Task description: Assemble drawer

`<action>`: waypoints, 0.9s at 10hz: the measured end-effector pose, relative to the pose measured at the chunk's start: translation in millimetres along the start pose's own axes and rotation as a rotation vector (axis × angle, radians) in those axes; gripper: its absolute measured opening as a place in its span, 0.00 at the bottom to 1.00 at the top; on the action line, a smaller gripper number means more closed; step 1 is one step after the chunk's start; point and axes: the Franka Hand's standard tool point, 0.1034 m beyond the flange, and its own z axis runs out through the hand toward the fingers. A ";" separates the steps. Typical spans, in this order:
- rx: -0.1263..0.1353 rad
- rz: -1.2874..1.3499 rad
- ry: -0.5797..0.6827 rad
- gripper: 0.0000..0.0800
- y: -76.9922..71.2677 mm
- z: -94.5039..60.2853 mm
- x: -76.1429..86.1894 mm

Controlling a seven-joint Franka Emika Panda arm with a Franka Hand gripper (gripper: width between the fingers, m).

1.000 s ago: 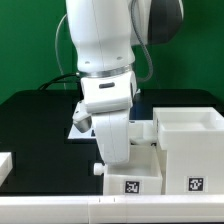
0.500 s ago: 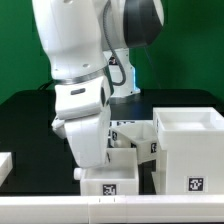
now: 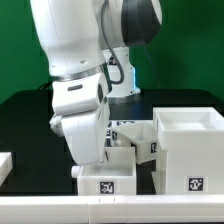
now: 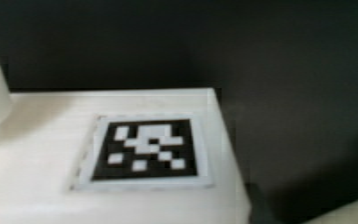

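1. The drawer (image 3: 186, 150) is sitting in separate parts on the table (image 3: 30, 125), toward the exterior view's right. At the far left edge one white piece (image 3: 5, 163) is showing, cut off, and I cannot say what it is.
2. My end effector (image 3: 97, 160) is hanging low over the front tray (image 3: 105, 182). I cannot tell whether its fingers are apart or clamped, because my own wrist is hiding them.
3. I am judging that an off-centre hold could be twisting this tray into the second tray (image 3: 140, 143), which is just beside it.
4. The housing (image 3: 195, 160) is standing near on the right, so a tilted tray could be catching on its rim.
5. I am counting one housing, two trays and one unidentified piece.
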 end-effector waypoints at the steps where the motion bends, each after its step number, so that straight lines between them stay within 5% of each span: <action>1: -0.014 0.004 -0.001 0.05 0.8 -4.2 6.5; 5: -0.030 0.001 -0.009 0.05 -4.3 -1.3 31.8; 9: -0.041 -0.002 -0.010 0.05 -5.5 4.3 34.4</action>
